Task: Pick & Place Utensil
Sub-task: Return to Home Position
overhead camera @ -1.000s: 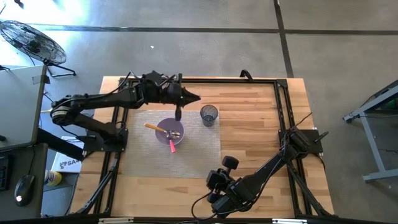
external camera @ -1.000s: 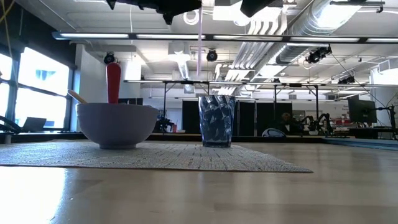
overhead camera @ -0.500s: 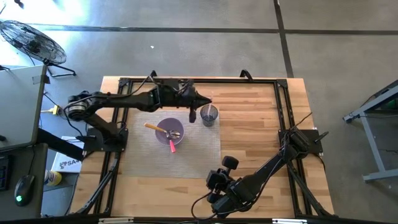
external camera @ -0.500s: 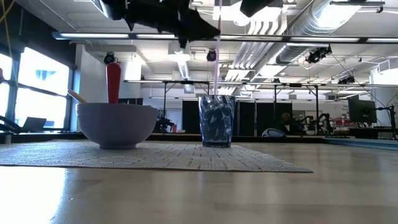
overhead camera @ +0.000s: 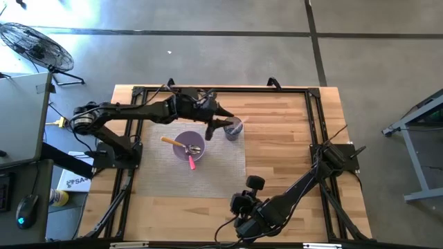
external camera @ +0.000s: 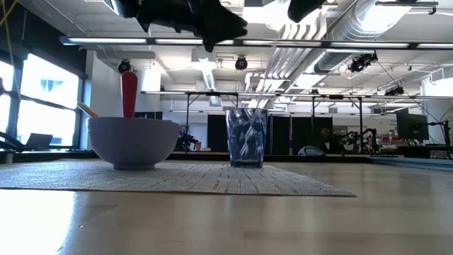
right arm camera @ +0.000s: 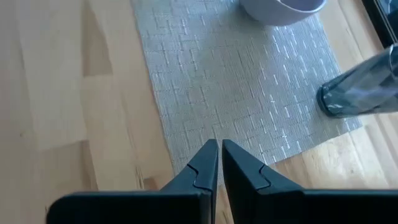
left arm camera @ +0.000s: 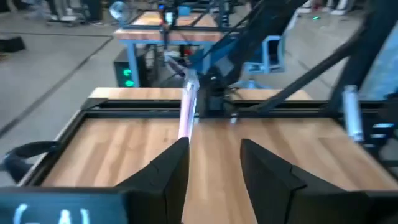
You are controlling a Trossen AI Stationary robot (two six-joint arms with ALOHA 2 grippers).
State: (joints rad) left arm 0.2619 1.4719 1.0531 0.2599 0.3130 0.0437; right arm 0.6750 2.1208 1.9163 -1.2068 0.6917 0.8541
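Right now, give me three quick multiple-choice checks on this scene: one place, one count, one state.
1. The purple bowl stands: A on bare wood; B on the grey mat; C off the table.
2. Utensils in the bowl: A one; B two; C four.
3. Left gripper, by the blue glass: A open; B shut on a fork; C shut on a spoon.
1 B: mat shows all round the bowl.
2 B: a pink fork and a yellow spoon.
3 A: the left wrist view shows its fingers apart, a pink stick just let go.
The right gripper waits shut over the mat's edge.
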